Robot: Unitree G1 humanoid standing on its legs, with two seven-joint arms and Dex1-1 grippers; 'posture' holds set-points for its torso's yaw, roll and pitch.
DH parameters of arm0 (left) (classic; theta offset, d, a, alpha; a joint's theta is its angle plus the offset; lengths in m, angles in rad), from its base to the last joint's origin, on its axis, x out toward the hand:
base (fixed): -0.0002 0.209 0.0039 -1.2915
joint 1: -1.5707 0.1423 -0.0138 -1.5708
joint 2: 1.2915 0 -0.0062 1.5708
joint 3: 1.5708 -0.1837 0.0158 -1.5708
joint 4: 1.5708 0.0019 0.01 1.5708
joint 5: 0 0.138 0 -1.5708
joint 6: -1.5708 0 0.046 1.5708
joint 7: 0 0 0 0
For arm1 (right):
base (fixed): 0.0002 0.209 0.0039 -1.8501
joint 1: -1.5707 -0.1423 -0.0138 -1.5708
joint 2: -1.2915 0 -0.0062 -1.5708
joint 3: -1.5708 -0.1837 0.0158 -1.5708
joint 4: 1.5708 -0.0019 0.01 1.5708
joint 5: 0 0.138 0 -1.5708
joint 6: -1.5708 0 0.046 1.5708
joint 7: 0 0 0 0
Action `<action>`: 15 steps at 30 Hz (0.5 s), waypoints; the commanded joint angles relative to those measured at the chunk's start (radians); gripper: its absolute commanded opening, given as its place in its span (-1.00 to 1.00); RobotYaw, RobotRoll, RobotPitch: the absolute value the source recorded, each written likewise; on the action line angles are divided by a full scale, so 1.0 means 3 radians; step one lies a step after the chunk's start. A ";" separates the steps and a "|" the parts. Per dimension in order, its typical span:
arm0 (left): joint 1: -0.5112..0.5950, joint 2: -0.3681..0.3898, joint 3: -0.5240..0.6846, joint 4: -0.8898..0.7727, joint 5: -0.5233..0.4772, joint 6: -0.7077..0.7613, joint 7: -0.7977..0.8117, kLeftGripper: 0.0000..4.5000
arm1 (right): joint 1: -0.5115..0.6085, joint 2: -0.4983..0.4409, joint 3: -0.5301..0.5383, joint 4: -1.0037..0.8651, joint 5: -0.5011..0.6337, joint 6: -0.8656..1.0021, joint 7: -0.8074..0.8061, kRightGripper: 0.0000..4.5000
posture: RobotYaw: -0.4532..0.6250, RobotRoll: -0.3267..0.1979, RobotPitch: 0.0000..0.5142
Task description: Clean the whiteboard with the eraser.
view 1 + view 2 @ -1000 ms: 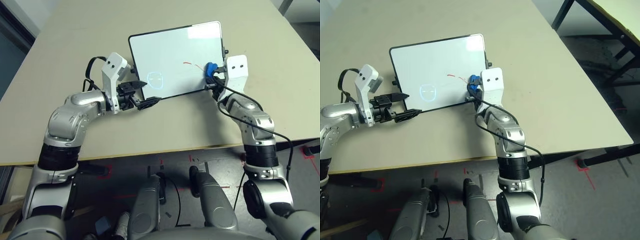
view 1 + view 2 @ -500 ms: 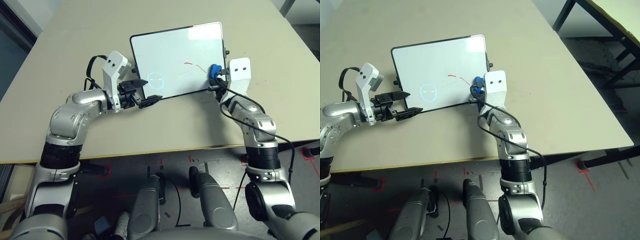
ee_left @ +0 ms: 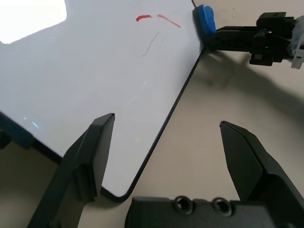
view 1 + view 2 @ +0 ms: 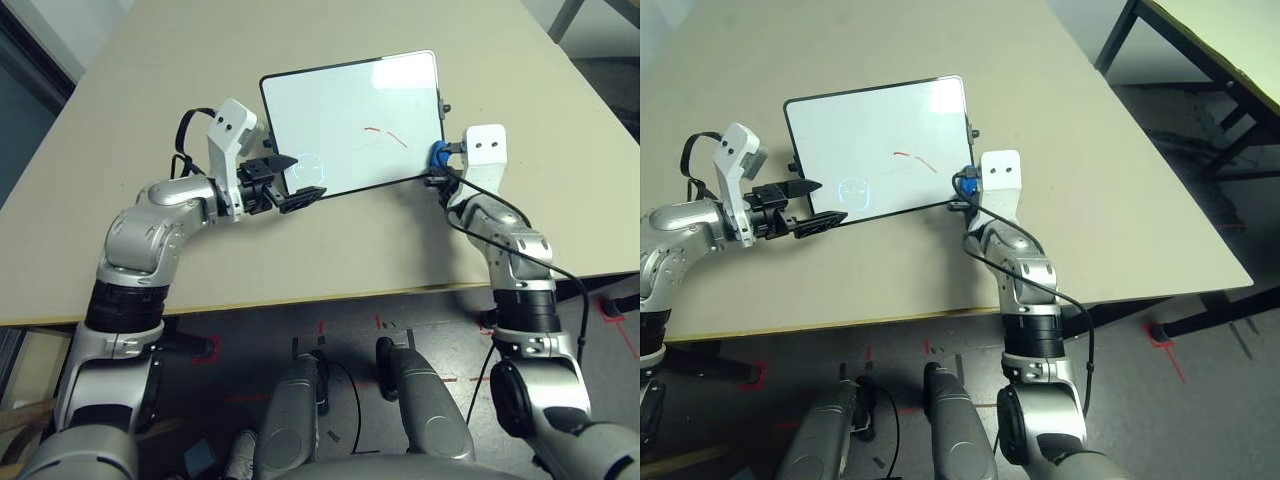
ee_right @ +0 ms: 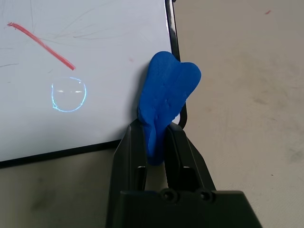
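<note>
the small white rectangular board with a thin black frame [image 4: 350,125] lies flat on the beige table [image 4: 300,250], with short red strokes [image 4: 385,133] unwiped near its right side; the right gripper [image 5: 156,142] is clenched on the small bright blue rounded eraser [image 5: 166,95], which sits at the board's near right corner, on or just over the frame; the left gripper [image 3: 166,156] stands released, its fingers straddling the board's near left corner without clamping it; the wiping step appears underway but unfinished; the next move calls for carrying the eraser back inward across the red strokes; nothing else on the table stands in the way.
</note>
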 commanded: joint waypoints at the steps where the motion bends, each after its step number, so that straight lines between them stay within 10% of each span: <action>1: 0.0004 -0.0004 -0.0031 -0.0017 0.0002 0.0004 0.0009 1.00 | -0.0052 0.0129 0.0134 0.0254 -0.0012 0.0071 0.0015 -0.77 | -0.33 0.25 -0.15; 15: 0.0073 -0.0010 0.0021 -0.0136 -0.0040 0.0068 0.0103 1.00 | -0.0351 0.0443 0.0325 0.0487 -0.0025 -0.0041 0.0087 -0.78 | -0.29 0.25 -0.15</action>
